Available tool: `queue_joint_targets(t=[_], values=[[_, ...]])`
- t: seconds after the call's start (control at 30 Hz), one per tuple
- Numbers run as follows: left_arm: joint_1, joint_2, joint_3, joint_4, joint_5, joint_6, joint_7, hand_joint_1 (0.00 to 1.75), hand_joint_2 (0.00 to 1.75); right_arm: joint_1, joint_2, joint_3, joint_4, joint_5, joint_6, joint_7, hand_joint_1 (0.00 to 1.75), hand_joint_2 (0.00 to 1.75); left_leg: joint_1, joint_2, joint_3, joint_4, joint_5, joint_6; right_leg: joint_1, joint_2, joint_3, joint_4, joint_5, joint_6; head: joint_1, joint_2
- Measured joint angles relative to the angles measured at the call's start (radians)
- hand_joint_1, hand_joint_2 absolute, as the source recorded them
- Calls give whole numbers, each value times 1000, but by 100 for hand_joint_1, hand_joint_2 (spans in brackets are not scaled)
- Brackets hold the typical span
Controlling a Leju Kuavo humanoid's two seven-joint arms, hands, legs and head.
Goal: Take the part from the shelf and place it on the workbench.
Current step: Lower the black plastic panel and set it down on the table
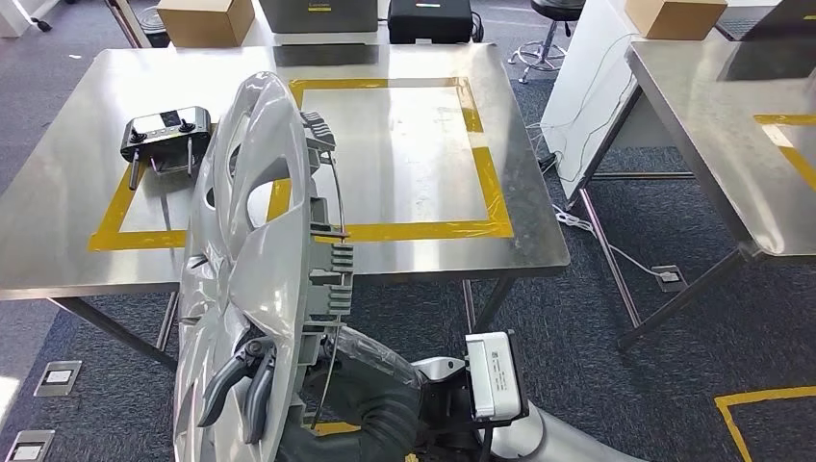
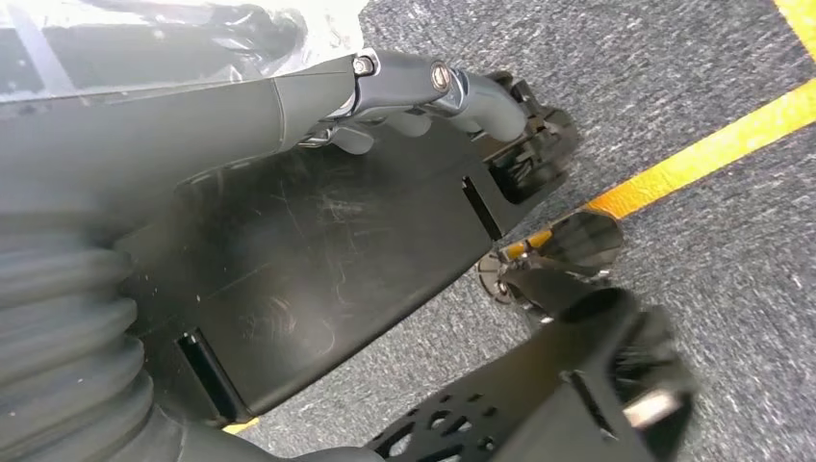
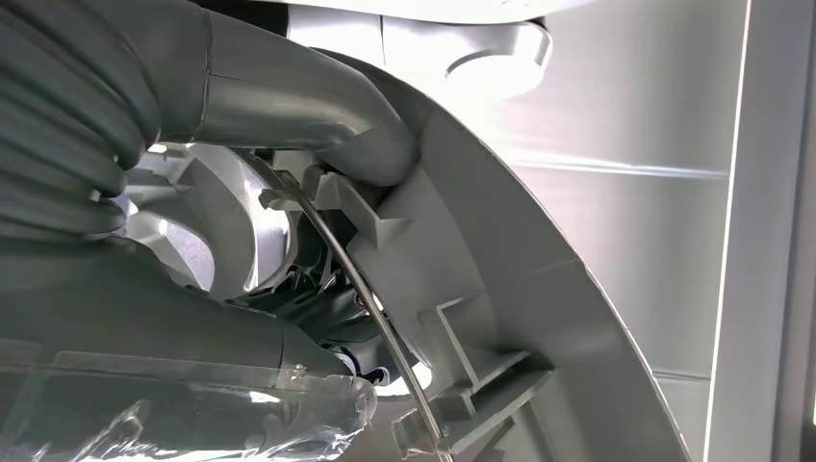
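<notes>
The part is a silver wheel cover [image 1: 241, 241], standing on edge in front of me, over the near edge of the steel workbench [image 1: 414, 144]. My right hand [image 1: 245, 380] grips its lower rim, dark fingers on the spoked face and the arm behind it. In the right wrist view the thick grey thumb [image 3: 318, 106] presses on the ribbed back of the wheel cover [image 3: 500, 279], beside its wire ring. My left hand [image 2: 414, 82] hangs down over the carpet with its fingers stretched out and nothing in them.
A yellow tape square [image 1: 481, 164] marks the workbench top. A black remote controller [image 1: 165, 133] lies on its left side. A second steel table [image 1: 731, 125] stands to the right across a carpet gap with a cable. Cardboard boxes [image 1: 204, 19] and a stool [image 1: 553, 29] stand behind.
</notes>
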Motion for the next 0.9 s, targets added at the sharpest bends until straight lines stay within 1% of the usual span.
queue_joint_targets(t=[0.03, 0.07, 0.1, 0.13, 0.17, 0.2, 0.23, 0.27, 0.3, 0.33, 0.4, 0.43, 0.47, 0.5, 0.53, 0.57, 0.6, 0.63, 0.67, 0.7, 0.73, 0.77, 0.8, 0.87, 0.9], values=[[1, 0, 0, 0, 0, 0, 0, 0, 175, 0, 0, 0, 0, 0, 0, 0, 175, 175, 0, 0, 3, 0, -4, 2, -3, 0, -47, 71, -19, 4, 4, 0], [2, 0, 0, 0, 0, 0, 0, 0, 175, 2, -1, 0, 0, 0, 0, 0, 175, 175, 0, 0, 7, 0, -9, 3, -5, 0, -91, 131, -30, 7, 5, 0], [3, 1, 0, 0, 0, 0, 0, 0, 175, 3, -2, 1, 0, 0, 0, 0, 175, 175, 0, -1, 14, 0, -15, 3, -5, 0, -121, 161, -21, 8, 6, 0], [4, 1, 0, 0, 0, 0, 0, 0, 175, 4, -2, 1, 0, 0, 0, 0, 175, 175, -1, -2, 23, 0, -22, 1, -6, 0, -131, 151, 10, 8, 8, 0], [5, 1, 0, 0, 0, 0, 1, 0, 175, 5, -3, 1, 0, 0, 0, 0, 175, 175, -1, -3, 36, 0, -31, -1, -6, 0, -122, 105, 59, 6, 10, 0], [5, 1, 0, 0, 0, 0, 2, 0, 175, 5, -4, 1, 0, 0, 0, 0, 175, 175, -1, -4, 49, 0, -41, -5, -5, 0, -100, 34, 114, 3, 11, 0], [6, 1, 0, 0, 0, 0, 3, 0, 175, 5, -4, 1, 1, 0, 0, 0, 175, 175, -2, -4, 59, -1, -51, -10, -3, -1, -75, -29, 152, -1, 11, 0], [5, 1, 0, 0, 0, 0, 4, 0, 175, 4, -4, 1, 1, 0, 0, 0, 175, 175, -3, -4, 65, -2, -59, -16, -1, 0, -51, -81, 170, -6, 11, 0], [5, 1, 0, 0, 0, -1, 5, 0, 175, 3, -4, 1, 1, 0, 0, 0, 175, 175, -4, -3, 67, -3, -65, -22, 1, 1, -37, -109, 167, -12, 10, 0], [4, 0, 0, 0, 0, -1, 6, 0, 175, 3, -4, 1, 1, 0, 0, 0, 175, 175, -5, -2, 67, -7, -68, -28, 4, 2, -29, -117, 153, -18, 9, 0], [3, 1, 0, 0, 0, -3, 7, 0, 175, 2, -3, -1, 0, 0, 0, 0, 175, 175, -3, 1, 76, -14, -76, -38, 2, 5, -18, -132, 138, -32, 8, 0], [2, 1, 0, 0, 0, -3, 7, 0, 175, 2, -3, -1, 0, 0, -1, 0, 175, 175, -3, 2, 77, -5, -85, -43, -1, 5, -9, -138, 134, -38, 6, 0], [2, 1, 0, 0, 0, -3, 7, 0, 175, 1, -2, -1, 0, 0, -1, 0, 175, 175, -3, 2, 66, 26, -100, -48, -4, 5, 1, -144, 130, -43, 2, 0], [2, 2, 0, 0, 0, -3, 7, 0, 175, 1, -1, -1, 0, 0, -1, 0, 175, 175, -2, 2, 40, 78, -122, -51, -5, 4, 11, -147, 125, -48, -2, 0], [1, 2, 0, 0, -1, -2, 5, 0, 175, 1, -1, 0, 0, 0, 0, 0, 175, 175, -2, 3, 1, 146, -146, -53, -4, 3, 18, -148, 120, -51, -6, 0], [-1, 2, 0, 0, -1, -1, 3, 0, 175, 1, 0, 0, 0, 0, 0, 0, 175, 175, -1, 3, -41, 212, -163, -55, -3, 3, 25, -148, 114, -53, -8, 0], [-4, 2, 0, 0, -1, 0, 1, 0, 175, 2, 0, 1, 1, 0, 0, 0, 175, 175, -1, 3, -73, 253, -163, -55, -2, 3, 33, -148, 107, -53, -9, 0], [-7, 2, 1, 0, -2, 0, -1, 0, 175, 3, 0, 1, 1, 0, 0, 0, 175, 175, -1, 3, -88, 260, -141, -55, -1, 4, 43, -148, 99, -53, -10, 0], [-8, 2, 1, 0, -1, 0, -1, 0, 175, 4, 0, 1, 1, 0, 0, 1, 175, 175, -2, 3, -86, 227, -97, -52, -1, 5, 55, -147, 91, -52, -11, 0], [-6, 2, 1, 0, 0, 0, 0, 0, 175, 5, 0, 1, 1, 0, 0, 1, 175, 175, -2, 3, -72, 169, -44, -48, 0, 7, 69, -146, 81, -50, -13, 0], [-3, 2, 1, 1, 0, 0, 0, 0, 175, 5, 0, 1, 1, 0, -1, 1, 175, 175, -4, 3, -55, 117, -2, -42, 0, 8, 81, -147, 73, -48, -13, 0], [-1, 3, 1, 1, 0, 0, 1, 0, 175, 5, 0, 1, 1, 0, 0, 1, 175, 175, -7, 3, -40, 73, 26, -35, 1, 9, 87, -148, 67, -43, -14, 0], [0, 3, 1, 1, 0, 0, 1, 0, 175, 5, 0, 1, 2, 0, -1, 0, 175, 175, -11, 4, -31, 49, 33, -28, 1, 9, 88, -148, 64, -38, -15, 0], [0, 3, 1, 1, 0, 0, 0, 0, 175, 5, 0, 0, 2, 0, -1, 0, 175, 175, -17, 5, -23, 29, 18, -15, 1, 7, 82, -150, 64, -27, -16, 0], [0, 2, 1, 1, 0, 0, 0, 0, 175, 5, 0, 0, 1, 0, -1, 0, 175, 175, -14, 5, -20, 20, 11, -10, 2, 4, 80, -151, 61, -21, -16, 0]])
